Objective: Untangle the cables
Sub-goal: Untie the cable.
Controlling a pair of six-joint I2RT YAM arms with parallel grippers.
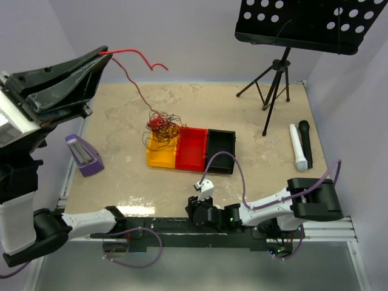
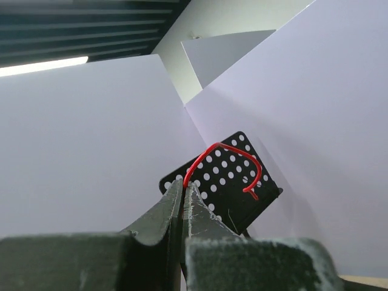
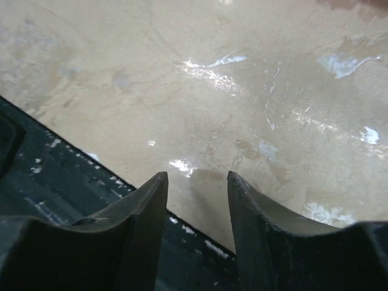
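Observation:
A snarl of thin red and dark cables (image 1: 162, 129) sits on the yellow bin (image 1: 161, 156). My left gripper (image 1: 104, 51) is raised high at the upper left, shut on a red cable (image 1: 136, 56) whose free end curls out to the right. A dark strand (image 1: 136, 88) runs from the gripper down to the snarl. In the left wrist view the shut gripper (image 2: 183, 185) pinches the red cable (image 2: 225, 151), which arcs over to a hooked end. My right gripper (image 1: 200, 193) is low near the table's front edge; in its wrist view it (image 3: 197, 178) is open and empty.
A red bin (image 1: 191, 148) and a black bin (image 1: 220, 151) adjoin the yellow one. A purple block (image 1: 83, 156) lies at the left. A white microphone (image 1: 296, 147) and a black microphone (image 1: 305, 143) lie at the right. A music stand (image 1: 276, 76) stands at the back right.

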